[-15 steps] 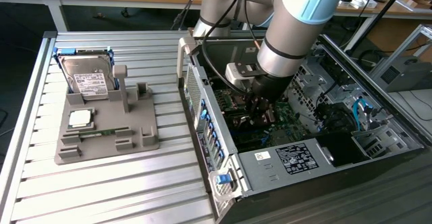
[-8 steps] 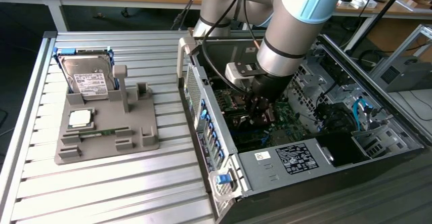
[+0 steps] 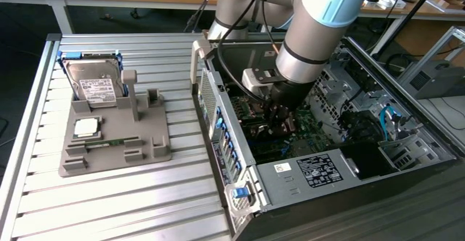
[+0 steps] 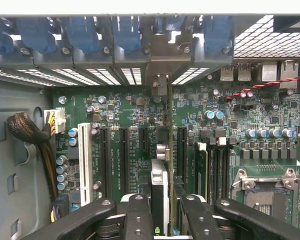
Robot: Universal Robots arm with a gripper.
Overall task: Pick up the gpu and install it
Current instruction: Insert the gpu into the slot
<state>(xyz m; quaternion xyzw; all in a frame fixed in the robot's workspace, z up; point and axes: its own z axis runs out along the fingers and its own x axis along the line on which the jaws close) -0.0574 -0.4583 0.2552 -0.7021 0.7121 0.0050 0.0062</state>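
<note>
HDD (image 3: 95, 86) in holder (image 3: 116, 143); open PC case (image 3: 305, 170)

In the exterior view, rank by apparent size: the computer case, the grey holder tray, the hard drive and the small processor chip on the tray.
Largest to smallest as they look:
1. computer case
2. grey holder tray
3. hard drive
4. processor chip
None are close enough in size for camera distance to change the order.

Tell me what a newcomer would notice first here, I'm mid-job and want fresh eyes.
First, the arm reaching down into the open computer case, its gripper low over the motherboard. In the wrist view the gpu stands edge-on between the fingers, upright over the expansion slots, its bracket toward the case's rear wall. On the exterior view's left, a grey holder tray carries a hard drive.
</note>
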